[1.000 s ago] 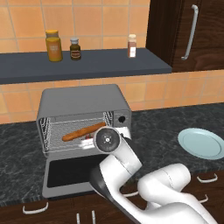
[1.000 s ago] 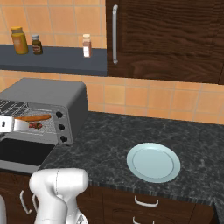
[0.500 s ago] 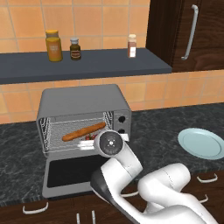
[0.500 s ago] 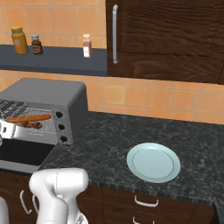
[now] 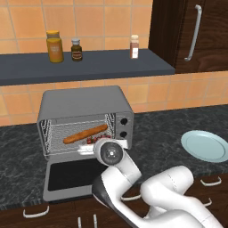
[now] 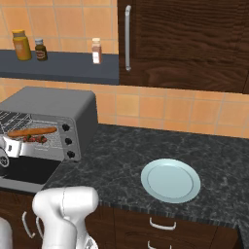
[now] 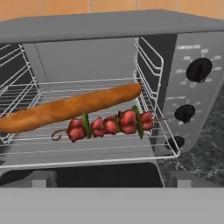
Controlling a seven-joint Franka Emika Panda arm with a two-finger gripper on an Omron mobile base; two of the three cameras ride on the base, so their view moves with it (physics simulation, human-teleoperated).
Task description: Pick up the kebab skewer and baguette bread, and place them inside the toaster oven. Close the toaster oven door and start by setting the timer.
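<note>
We have one baguette point(image 7: 70, 107) and one skewer point(image 7: 109, 124) lying side by side on the rack inside the oven point(image 5: 84, 100). Our gripper point(image 6: 10, 147) hangs just before the cavity, jaws spread wide and holding nothing. The door point(image 5: 73, 174) lies folded down flat on the surface; we judge it stiff and hinged, best lifted under its front edge (its handle is hidden from us). We count three knobs point(image 7: 199, 70).

oven point(image 6: 73, 109) door point(image 6: 24, 171) down | baguette point(image 6: 31, 131) + skewer point(image 6: 34, 139) on rack | plate point(image 6: 170, 180) R
</note>
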